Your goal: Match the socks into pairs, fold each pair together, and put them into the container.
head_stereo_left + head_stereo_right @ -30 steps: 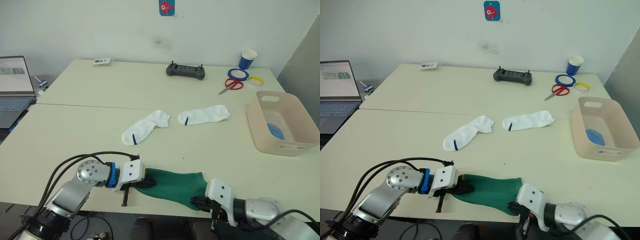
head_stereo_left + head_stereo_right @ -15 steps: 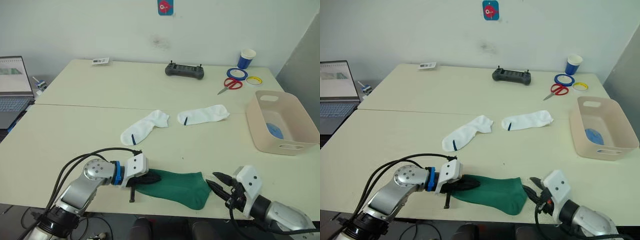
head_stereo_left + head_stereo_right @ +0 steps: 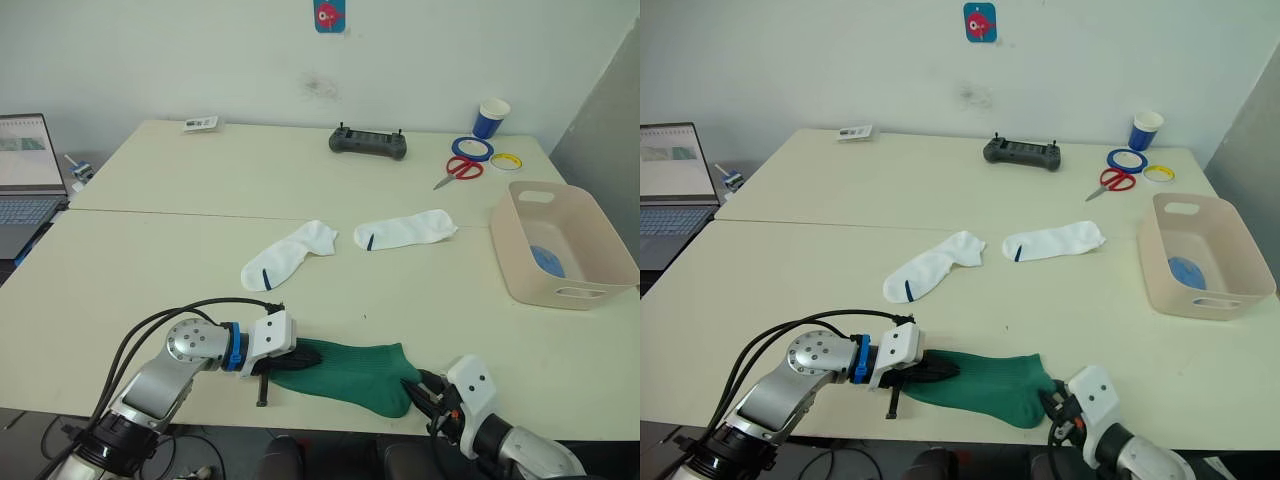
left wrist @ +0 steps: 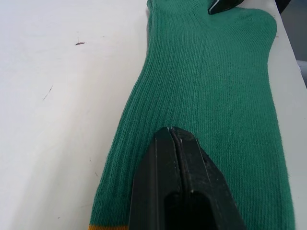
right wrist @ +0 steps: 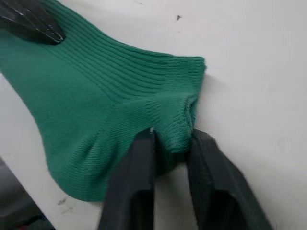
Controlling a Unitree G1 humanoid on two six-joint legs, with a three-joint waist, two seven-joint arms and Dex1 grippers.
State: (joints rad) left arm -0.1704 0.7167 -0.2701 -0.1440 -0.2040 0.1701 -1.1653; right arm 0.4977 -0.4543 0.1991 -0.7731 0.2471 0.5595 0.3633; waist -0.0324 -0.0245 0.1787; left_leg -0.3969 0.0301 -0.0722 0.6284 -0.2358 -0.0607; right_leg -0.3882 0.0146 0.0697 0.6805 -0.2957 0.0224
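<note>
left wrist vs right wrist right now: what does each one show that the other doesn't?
Left wrist alone: the left claw shut, its tips pressed on the green sock, and a yellow band at the sock's edge. Right wrist alone: the right claw pinching a bunched fold of the sock's other end between its two fingers. Shared: the same green sock lying on the pale table, and each view catches the tip of the other arm's claw at its far end.

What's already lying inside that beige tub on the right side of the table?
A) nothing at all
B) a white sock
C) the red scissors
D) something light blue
D: a light blue item lies on the floor of the tub, while the two white socks and the scissors are out on the table.
</note>
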